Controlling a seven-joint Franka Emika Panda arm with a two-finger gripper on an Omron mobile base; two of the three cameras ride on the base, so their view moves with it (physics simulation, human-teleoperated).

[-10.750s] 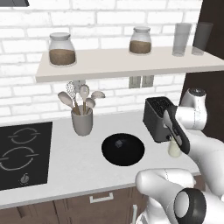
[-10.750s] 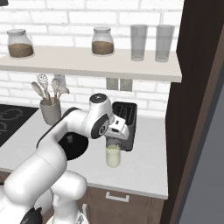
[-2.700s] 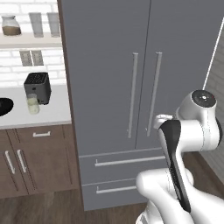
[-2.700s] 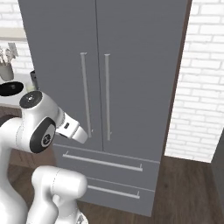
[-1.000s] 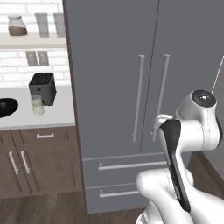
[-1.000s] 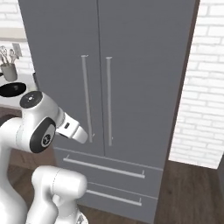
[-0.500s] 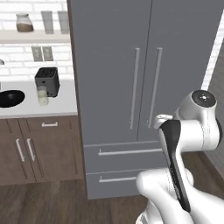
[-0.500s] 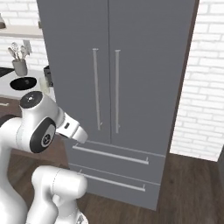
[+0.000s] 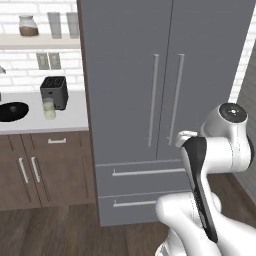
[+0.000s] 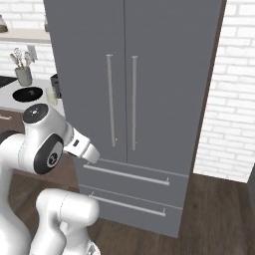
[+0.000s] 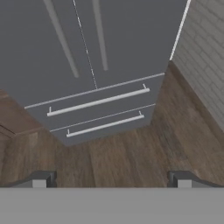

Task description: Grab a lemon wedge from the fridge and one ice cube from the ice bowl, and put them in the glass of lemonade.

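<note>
The base has rolled away from the desk point(image 9: 70, 120) and now sits squarely before the fridge point(image 10: 164, 74), whose double doors and both drawers remain shut. The tool point(image 11: 111, 179) hangs released and empty, pointing down at the drawer fronts and wooden floor point(image 11: 131, 153). The ice bowl point(image 9: 11, 111) and the glass of lemonade point(image 9: 48, 108) wait on the desk to the left, beside the toaster point(image 9: 54, 91). The lemon wedge is presumably still inside; opening a door looks like the next job.
</note>
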